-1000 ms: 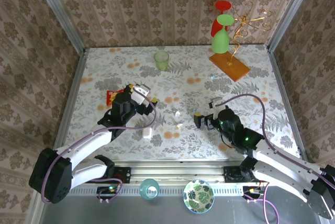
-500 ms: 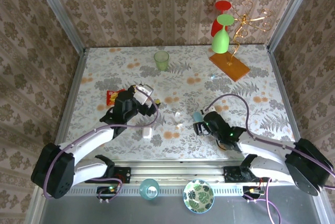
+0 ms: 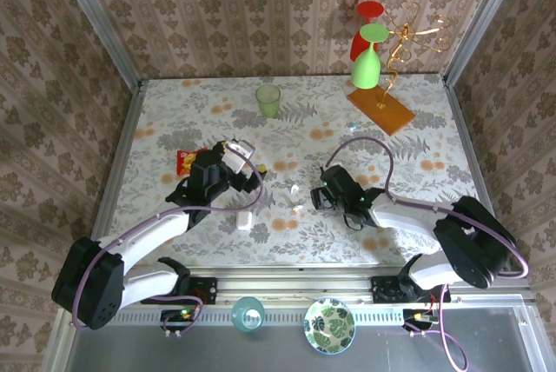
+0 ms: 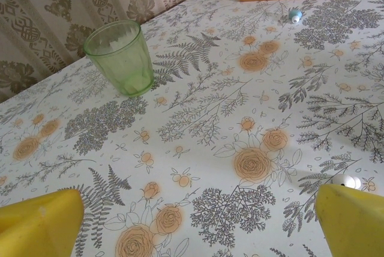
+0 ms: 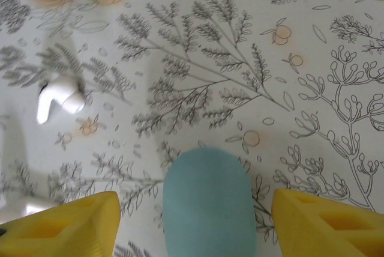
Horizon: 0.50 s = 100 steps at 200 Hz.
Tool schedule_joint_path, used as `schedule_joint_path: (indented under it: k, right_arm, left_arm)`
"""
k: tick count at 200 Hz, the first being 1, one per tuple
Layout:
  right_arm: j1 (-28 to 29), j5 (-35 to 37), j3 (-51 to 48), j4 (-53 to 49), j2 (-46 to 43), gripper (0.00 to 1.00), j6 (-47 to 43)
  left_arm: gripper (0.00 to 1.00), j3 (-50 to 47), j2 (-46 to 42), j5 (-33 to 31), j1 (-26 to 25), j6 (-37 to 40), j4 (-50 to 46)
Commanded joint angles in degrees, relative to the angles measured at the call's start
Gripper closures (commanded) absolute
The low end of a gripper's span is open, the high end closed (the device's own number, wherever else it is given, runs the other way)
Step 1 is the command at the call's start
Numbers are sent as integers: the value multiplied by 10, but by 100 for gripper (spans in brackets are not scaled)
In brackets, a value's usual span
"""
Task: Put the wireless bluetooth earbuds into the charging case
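No insertion is done yet. The charging case (image 3: 244,220) sits on the table (image 3: 174,111) at 6 o'clock from the left gripper (image 4: 197,218), whose fingers are spread wide and empty. One of the earbuds (image 5: 57,96) lies loose at 10 o'clock from the right gripper (image 5: 198,221). That gripper is spread around a light blue object (image 5: 207,191) without visible contact. Pick-up and seating of the earbuds are left to do.

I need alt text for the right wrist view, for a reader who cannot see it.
A matte light blue rounded object lies between the right gripper's two open yellow fingertips, touching neither. A tiny glossy white earbud lies to its upper left on the floral table.
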Motion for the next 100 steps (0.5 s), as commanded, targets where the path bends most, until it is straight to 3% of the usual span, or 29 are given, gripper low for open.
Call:
schedule_joint_path:
  k: [1, 43, 100]
  right_arm:
    - [-16, 14, 37, -67, 36, 32, 60]
    - [-43, -21, 79, -137, 65, 39, 84]
    - [-81, -86, 155, -286, 67, 38, 66]
  left_arm:
    - [0, 4, 4, 3, -4, -13, 3]
    - [0, 2, 5, 5, -4, -13, 1]
    - [0, 9, 19, 14, -5, -13, 1]
